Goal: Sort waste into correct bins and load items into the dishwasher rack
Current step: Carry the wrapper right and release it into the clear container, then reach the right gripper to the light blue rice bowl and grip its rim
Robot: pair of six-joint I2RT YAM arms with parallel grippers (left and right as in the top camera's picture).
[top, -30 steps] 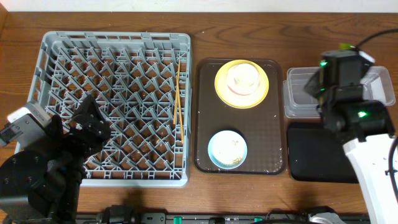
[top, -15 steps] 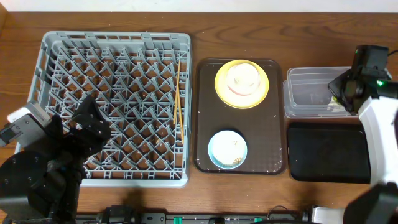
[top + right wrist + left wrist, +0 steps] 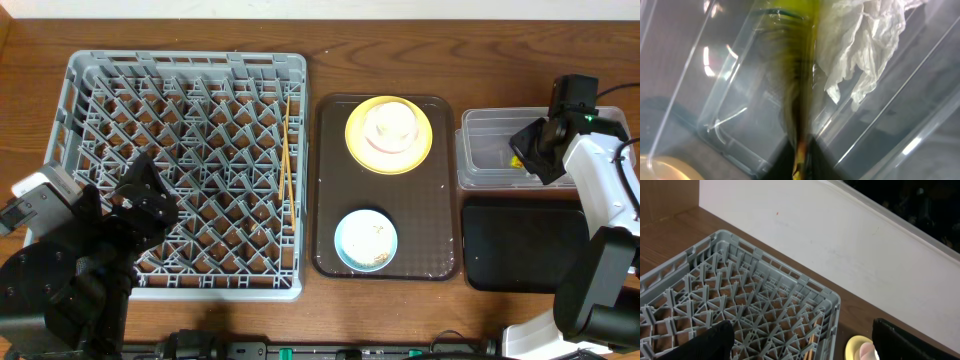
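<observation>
My right gripper (image 3: 522, 157) is over the clear plastic tub (image 3: 485, 150) and is just opening to let go of the yellow-green snack wrapper (image 3: 799, 90), which hangs blurred into the tub. The crumpled white napkin (image 3: 860, 45) lies inside the tub beside it. The black tray (image 3: 525, 245) is just in front of the tub. The yellow plate (image 3: 389, 140) carries a white cup (image 3: 390, 122). The light-blue bowl (image 3: 366, 240) holds pale scraps. The chopsticks (image 3: 287, 150) lie in the grey dishwasher rack (image 3: 100, 90). My left gripper (image 3: 802, 336) is open and empty above the rack's near-left part.
The plate and bowl sit on a dark brown serving tray (image 3: 330, 200) between the rack and the two bins. A white wall (image 3: 815, 235) runs along the table's far edge. My left arm's base fills the front-left corner.
My right arm has swung away from the camera and its gripper has come down over the clear tub with the wrapper. The left arm has not moved.
</observation>
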